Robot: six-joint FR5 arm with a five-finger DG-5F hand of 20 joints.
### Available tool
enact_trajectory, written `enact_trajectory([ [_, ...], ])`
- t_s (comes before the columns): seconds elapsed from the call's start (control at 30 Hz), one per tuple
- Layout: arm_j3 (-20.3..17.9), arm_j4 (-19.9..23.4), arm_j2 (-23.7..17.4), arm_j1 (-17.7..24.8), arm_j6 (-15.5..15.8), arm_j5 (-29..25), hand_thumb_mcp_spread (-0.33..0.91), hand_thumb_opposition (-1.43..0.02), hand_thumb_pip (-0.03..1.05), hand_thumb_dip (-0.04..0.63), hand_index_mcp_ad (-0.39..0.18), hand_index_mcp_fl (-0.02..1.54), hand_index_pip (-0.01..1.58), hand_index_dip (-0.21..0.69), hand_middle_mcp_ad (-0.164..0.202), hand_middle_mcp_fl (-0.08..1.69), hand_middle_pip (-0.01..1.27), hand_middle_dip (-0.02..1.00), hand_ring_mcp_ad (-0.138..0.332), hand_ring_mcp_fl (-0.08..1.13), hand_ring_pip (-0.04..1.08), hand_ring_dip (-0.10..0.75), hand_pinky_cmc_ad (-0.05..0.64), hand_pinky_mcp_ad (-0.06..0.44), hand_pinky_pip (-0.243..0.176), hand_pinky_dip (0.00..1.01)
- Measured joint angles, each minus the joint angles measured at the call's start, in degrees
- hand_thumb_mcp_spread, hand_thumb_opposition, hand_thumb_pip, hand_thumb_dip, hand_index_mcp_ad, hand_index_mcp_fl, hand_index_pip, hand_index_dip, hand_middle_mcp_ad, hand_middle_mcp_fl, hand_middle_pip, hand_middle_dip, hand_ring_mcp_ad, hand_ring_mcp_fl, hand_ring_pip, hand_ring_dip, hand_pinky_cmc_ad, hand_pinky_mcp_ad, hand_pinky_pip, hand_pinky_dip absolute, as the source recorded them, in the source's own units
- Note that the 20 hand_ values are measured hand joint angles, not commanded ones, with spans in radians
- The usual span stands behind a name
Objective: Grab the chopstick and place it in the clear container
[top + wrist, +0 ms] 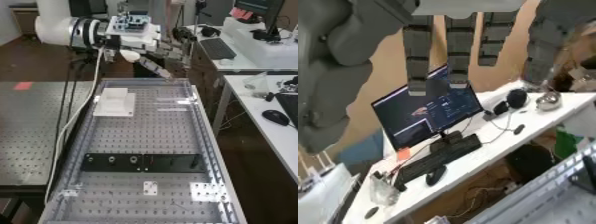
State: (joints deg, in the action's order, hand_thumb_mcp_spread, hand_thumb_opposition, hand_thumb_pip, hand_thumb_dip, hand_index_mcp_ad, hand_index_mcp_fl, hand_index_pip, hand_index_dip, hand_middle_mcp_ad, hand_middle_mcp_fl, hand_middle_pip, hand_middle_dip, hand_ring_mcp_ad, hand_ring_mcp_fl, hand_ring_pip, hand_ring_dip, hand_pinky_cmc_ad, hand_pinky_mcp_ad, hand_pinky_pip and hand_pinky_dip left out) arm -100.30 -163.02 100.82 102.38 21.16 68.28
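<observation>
The fingers (459, 50) of the hand (153, 67) are straight and spread, with gaps between them and nothing pinched; that reads as a waiting shape, ready to close on something slim. Past the fingertips, beyond the white stepped block (114, 102) and to its right, the hand hangs off the far end of the perforated counter (166, 135), touching nothing. From there it probably keeps the work surface free for an approach. I cannot tell where the chopstick is, so the grasp cannot be judged ready.

Farther out, well to the right of the block, what looks like the clear container (255, 84) sits on the separate white counter (256, 107). Whether it is fully upright I cannot tell. If that is the target, its spot likely calls for a sideways carry, and a light, see-through wall could be knocked by a long stick. The dark plate (143, 169) lies nearer the camera than the block, perhaps as a fixture.

The arm (56, 31) comes in from the upper left, behind the block, reaching across roughly level, while the fingers slope down and to the right.
</observation>
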Motion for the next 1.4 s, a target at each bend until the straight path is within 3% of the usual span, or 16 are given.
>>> enact_trajectory([
  [0.3,3.32,-7.07,-3.23,-1.01,15.20,6.51,0.21,-0.69,0.48,0.119,-0.169,0.52,0.02,0.314,0.059,0.23,0.11,0.39,0.101,0.01,0.09,0.246,0.490,0.377,-0.075,0.24],
  [0.4,4.85,-9.67,-3.88,-0.93,16.92,6.85,0.20,-0.69,0.48,0.113,-0.173,0.52,0.03,0.297,0.059,0.23,0.11,0.38,0.101,0.01,0.10,0.234,0.490,0.379,-0.075,0.22],
  [0.57,6.39,-12.41,-5.01,-0.58,17.50,5.65,0.19,-0.69,0.48,0.115,-0.173,0.49,0.03,0.293,0.059,0.23,0.11,0.37,0.103,0.01,0.10,0.234,0.494,0.377,-0.075,0.22],
  [0.6,6.74,-12.98,-5.36,-0.51,17.05,5.20,0.18,-0.69,0.48,0.113,-0.173,0.47,0.03,0.293,0.059,0.23,0.10,0.36,0.103,0.01,0.10,0.232,0.494,0.377,-0.058,0.22],
  [0.93,9.30,-15.69,-7.84,-0.31,17.25,3.00,0.18,-0.69,0.48,0.115,-0.171,0.43,0.03,0.293,0.061,0.28,0.10,0.36,0.101,0.05,0.10,0.236,0.494,0.393,-0.024,0.22],
  [1.4,11.86,-16.81,-4.92,-1.55,13.75,5.21,0.19,-0.69,0.45,0.115,-0.171,0.43,0.03,0.297,0.061,0.28,0.10,0.36,0.101,0.06,0.10,0.236,0.506,0.394,-0.010,0.22],
])
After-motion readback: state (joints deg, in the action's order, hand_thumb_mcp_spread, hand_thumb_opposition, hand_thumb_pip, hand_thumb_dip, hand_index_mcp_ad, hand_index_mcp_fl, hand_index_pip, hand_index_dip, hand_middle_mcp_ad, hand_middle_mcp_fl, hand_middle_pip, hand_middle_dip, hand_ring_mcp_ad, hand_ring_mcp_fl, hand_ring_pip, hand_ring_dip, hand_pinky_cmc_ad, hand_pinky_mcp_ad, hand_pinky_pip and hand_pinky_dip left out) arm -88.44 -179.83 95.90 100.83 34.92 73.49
